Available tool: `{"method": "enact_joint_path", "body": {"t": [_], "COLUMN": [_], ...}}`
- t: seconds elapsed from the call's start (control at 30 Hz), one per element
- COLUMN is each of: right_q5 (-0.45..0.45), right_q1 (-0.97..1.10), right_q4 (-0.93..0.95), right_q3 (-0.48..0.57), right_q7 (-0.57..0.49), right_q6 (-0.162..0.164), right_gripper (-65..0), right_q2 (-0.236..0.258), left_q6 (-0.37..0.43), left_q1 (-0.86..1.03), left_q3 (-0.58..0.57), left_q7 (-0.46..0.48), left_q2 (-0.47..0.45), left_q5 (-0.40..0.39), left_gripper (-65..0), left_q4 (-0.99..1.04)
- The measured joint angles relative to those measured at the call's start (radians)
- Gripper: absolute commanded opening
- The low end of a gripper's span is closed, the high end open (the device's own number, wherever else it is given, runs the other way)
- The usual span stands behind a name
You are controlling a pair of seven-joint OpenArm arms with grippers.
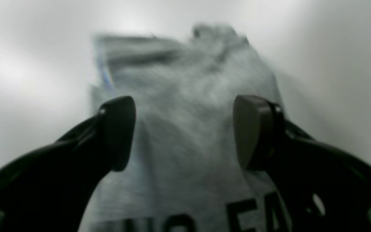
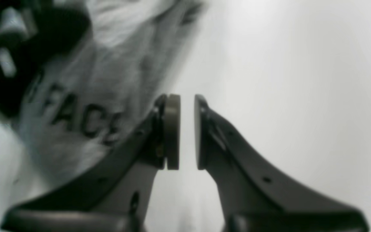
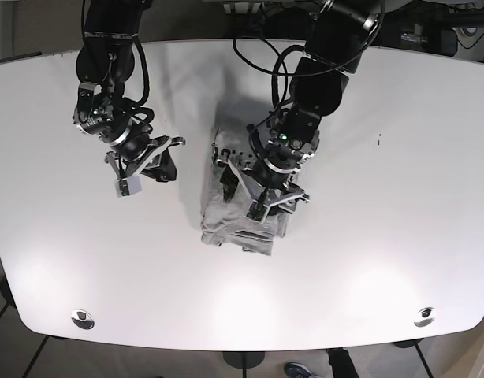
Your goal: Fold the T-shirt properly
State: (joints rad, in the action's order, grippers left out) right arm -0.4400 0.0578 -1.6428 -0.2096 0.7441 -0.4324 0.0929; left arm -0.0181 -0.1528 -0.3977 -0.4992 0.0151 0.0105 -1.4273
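Looked like a late fold: grey T-shirt (image 3: pixel 242 206) bunched narrow mid-table, left gripper (image 3: pixel 263 191) spread wide right over it, pinching nothing. Right gripper (image 3: pixel 144 167) parked toward the left edge, nearly pressed together, empty. Probably needed a hem grab next.

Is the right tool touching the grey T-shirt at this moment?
Apart. In the base view, bare white table lies between the right tool and the T-shirt; the right wrist view shows nothing between its nearly closed fingers.

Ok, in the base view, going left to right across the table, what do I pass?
Right pincer → bare table → folded grey T-shirt with the left pincer over it → bare table.
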Motion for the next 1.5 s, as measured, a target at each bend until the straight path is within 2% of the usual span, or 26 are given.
{"method": "enact_joint_path", "body": {"t": [0.07,0.13,0.2,0.27,0.3,0.4,0.53,0.67,0.77,0.83,0.9,0.97,1.0,1.07,1.1,1.17,1.27,1.3,1.33,1.43,1.5], "right_q5": [0.002,0.010,0.006,0.003,0.003,0.003,0.004,0.004,0.002,-0.020,-0.082,-0.108,-0.108,-0.114,-0.115,-0.108,-0.107,-0.109,-0.111,-0.106,-0.114], "right_q1": [0.001,0.000,0.001,0.000,0.000,0.001,0.001,0.001,0.000,0.002,0.006,0.006,0.009,0.018,0.020,0.035,0.062,0.076,0.084,0.090,0.088], "right_q4": [0.000,0.000,-0.014,-0.037,-0.047,-0.051,-0.051,-0.052,-0.053,-0.062,-0.088,-0.097,-0.097,-0.097,-0.098,-0.135,-0.177,-0.201,-0.212,-0.216,-0.216], "right_q3": [-0.006,-0.005,0.002,-0.003,-0.003,-0.003,-0.003,-0.003,0.002,0.000,0.001,-0.005,-0.005,0.001,0.002,-0.001,0.001,0.002,0.007,0.047,0.066], "right_q7": [0.001,0.000,0.002,0.000,0.000,0.000,0.001,0.001,0.000,0.001,0.001,0.000,0.000,0.001,0.001,-0.001,0.001,0.000,0.000,0.001,0.000], "right_q6": [0.000,0.000,-0.005,-0.003,-0.002,-0.003,-0.003,-0.004,-0.005,-0.005,-0.004,0.004,0.005,0.003,0.003,0.006,0.006,0.006,0.005,0.010,-0.002], "right_gripper": [-58.0,-58.0,-58.0,-58.0,-58.0,-58.0,-58.0,-58.0,-58.2,-58.0,-58.2,-58.2,-58.2,-58.2,-58.2,-58.0,-58.0,-57.9,-57.9,-57.9,-57.7], "right_q2": [0.007,0.003,-0.003,0.002,0.002,0.000,0.002,0.001,-0.002,-0.001,0.039,0.058,0.057,0.054,0.053,0.055,0.055,0.055,0.064,0.091,0.111], "left_q6": [-0.001,-0.036,-0.127,-0.230,-0.292,-0.389,-0.464,-0.607,-0.667,-0.679,-0.674,-0.663,-0.663,-0.668,-0.679,-0.680,-0.689,-0.686,-0.684,-0.690,-0.690], "left_q1": [0.003,-0.005,-0.024,-0.027,-0.030,-0.038,-0.040,-0.027,-0.019,-0.019,-0.010,0.016,0.029,0.084,0.125,0.199,0.284,0.312,0.314,0.314,0.311], "left_q3": [0.001,0.006,0.016,0.119,0.194,0.315,0.473,0.606,0.634,0.634,0.634,0.636,0.636,0.635,0.634,0.642,0.747,0.808,0.848,0.907,0.911], "left_q7": [0.022,0.095,0.150,0.206,0.221,0.229,0.197,0.184,0.306,0.392,0.503,0.524,0.531,0.530,0.530,0.462,0.313,0.243,0.212,0.090,0.023], "left_q2": [0.004,-0.013,-0.061,-0.107,-0.147,-0.265,-0.466,-0.639,-0.751,-0.814,-0.897,-0.942,-0.950,-0.951,-0.949,-0.949,-0.933,-0.913,-0.879,-0.712,-0.579], "left_q5": [-0.003,-0.026,-0.057,-0.093,-0.103,-0.130,-0.112,-0.081,-0.072,-0.067,-0.038,-0.003,-0.005,-0.075,-0.142,-0.241,-0.305,-0.311,-0.310,-0.217,-0.130], "left_gripper": [-20.8,-21.0,-21.0,-21.0,-21.0,-21.1,-21.1,-21.1,-21.1,-21.1,-21.1,-21.1,-21.1,-21.1,-21.1,-21.1,-21.1,-21.1,-21.1,-21.1,-21.1], "left_q4": [0.095,0.167,0.209,0.254,0.277,0.335,0.438,0.571,0.742,0.866,1.011,1.048,1.041,0.949,0.865,0.679,0.435,0.320,0.245,-0.017,-0.183]}}
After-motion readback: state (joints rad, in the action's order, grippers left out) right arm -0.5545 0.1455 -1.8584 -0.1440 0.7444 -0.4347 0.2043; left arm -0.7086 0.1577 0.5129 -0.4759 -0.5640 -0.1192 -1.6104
